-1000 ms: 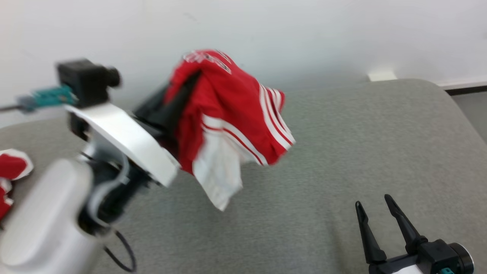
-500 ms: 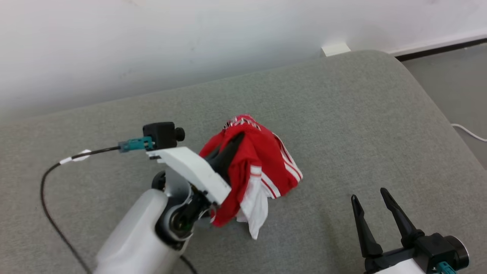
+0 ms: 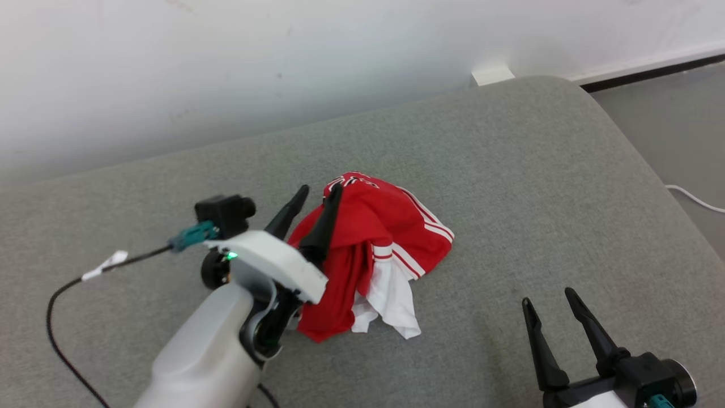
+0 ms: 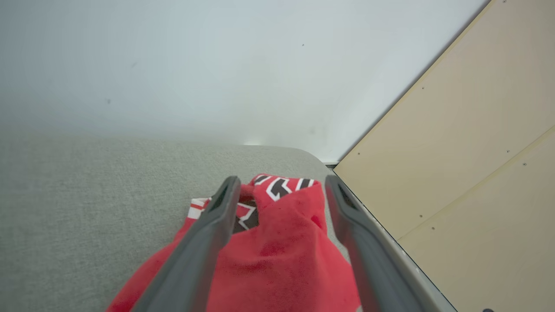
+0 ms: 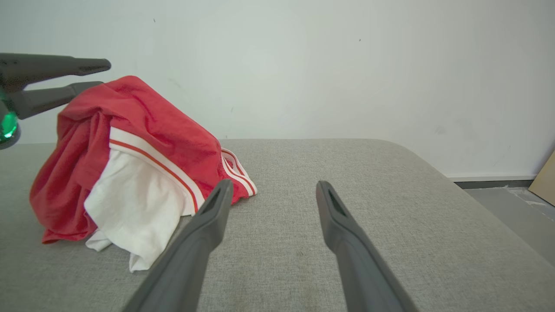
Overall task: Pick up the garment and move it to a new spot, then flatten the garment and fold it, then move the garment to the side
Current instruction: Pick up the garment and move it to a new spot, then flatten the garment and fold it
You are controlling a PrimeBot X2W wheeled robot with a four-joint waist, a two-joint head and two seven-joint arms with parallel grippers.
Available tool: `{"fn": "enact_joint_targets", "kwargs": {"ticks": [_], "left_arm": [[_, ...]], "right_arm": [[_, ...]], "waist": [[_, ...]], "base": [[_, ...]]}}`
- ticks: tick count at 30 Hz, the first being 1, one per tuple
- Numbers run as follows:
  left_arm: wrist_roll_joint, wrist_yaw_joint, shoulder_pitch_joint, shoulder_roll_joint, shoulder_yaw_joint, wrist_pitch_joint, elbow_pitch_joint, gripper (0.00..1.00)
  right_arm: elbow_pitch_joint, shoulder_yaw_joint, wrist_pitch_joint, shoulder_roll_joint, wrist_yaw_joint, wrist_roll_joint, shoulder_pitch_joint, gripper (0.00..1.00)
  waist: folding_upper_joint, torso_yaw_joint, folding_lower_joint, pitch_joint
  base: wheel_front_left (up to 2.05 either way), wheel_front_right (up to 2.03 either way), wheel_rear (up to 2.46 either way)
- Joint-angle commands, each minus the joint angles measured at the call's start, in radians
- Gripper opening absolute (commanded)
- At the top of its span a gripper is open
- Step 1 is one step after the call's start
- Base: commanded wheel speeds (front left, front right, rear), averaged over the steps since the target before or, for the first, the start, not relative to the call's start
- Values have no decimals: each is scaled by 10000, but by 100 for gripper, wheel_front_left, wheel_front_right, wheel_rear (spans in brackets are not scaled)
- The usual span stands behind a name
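Observation:
The garment (image 3: 391, 238) is a red top with white stripes and a white panel, lying in a crumpled heap on the grey cushion (image 3: 538, 170). My left gripper (image 3: 320, 192) is open at the heap's left top. Its right finger lies against the red cloth and its left finger stands clear. In the left wrist view the garment (image 4: 282, 247) bulges up between the spread fingers of the left gripper (image 4: 282, 180). My right gripper (image 3: 548, 298) is open and empty at the lower right, well apart from the heap. The right wrist view shows the garment (image 5: 143, 130), the left gripper (image 5: 100, 74) and the right gripper (image 5: 274, 185).
A white wall runs behind the cushion. Its rounded right edge drops to grey floor, where a white cable (image 3: 694, 198) lies. A black cable (image 3: 54, 306) trails from my left arm. A beige board (image 4: 477, 130) leans at the right in the left wrist view.
The left gripper came down with the garment, set it on the cushion and opened. The head camera has shifted. The right gripper stays open in the same place.

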Motion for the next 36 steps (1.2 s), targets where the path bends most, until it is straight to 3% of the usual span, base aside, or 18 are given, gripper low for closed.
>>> {"fn": "enact_joint_targets", "kwargs": {"ticks": [1, 6, 11, 16, 18, 23, 28, 36], "left_arm": [[130, -18, 231, 160, -27, -169, -44, 100], [808, 321, 1280, 798, 177, -788, -778, 100], [1536, 953, 2814, 1297, 766, -897, -2100, 100], [2954, 1492, 4632, 1343, 1847, -892, -3455, 100], [3497, 1659, 5330, 1101, 2321, -892, -3818, 100], [4693, 1427, 6769, 408, 3449, -894, -4381, 100], [5644, 781, 7860, -329, 4458, -893, -4849, 100], [6678, 147, 8600, -872, 5266, -894, -5016, 100]], "right_arm": [[27, -80, 9, -10, -28, -32, 131, 100], [-106, -542, 9, -13, -28, -213, 501, 100], [-311, -1008, 9, -12, -28, -355, 843, 100], [-410, -1377, 9, -9, -28, -505, 1128, 100], [-406, -1485, 9, -14, -28, -551, 1212, 100], [-371, -1668, 7, -12, -28, -593, 1366, 100], [-201, -1602, 9, -11, -28, -343, 1467, 100], [137, -1421, 9, -12, -28, -146, 1612, 100]], "waist": [[-1, 136, 0, -142], [-1, 699, 0, -596], [-1, 1328, 0, -916], [-1, 2010, 0, -1167], [-1, 2251, 0, -1240], [-1, 2782, 0, -1413], [-1, 3025, 0, -1652], [-1, 3136, 0, -1798]], "base": [[0, 0, 0], [0, 0, 0], [0, 0, 0], [0, 0, 0], [0, 0, 0], [0, 0, 0], [0, 0, 0], [0, 0, 0]]}}
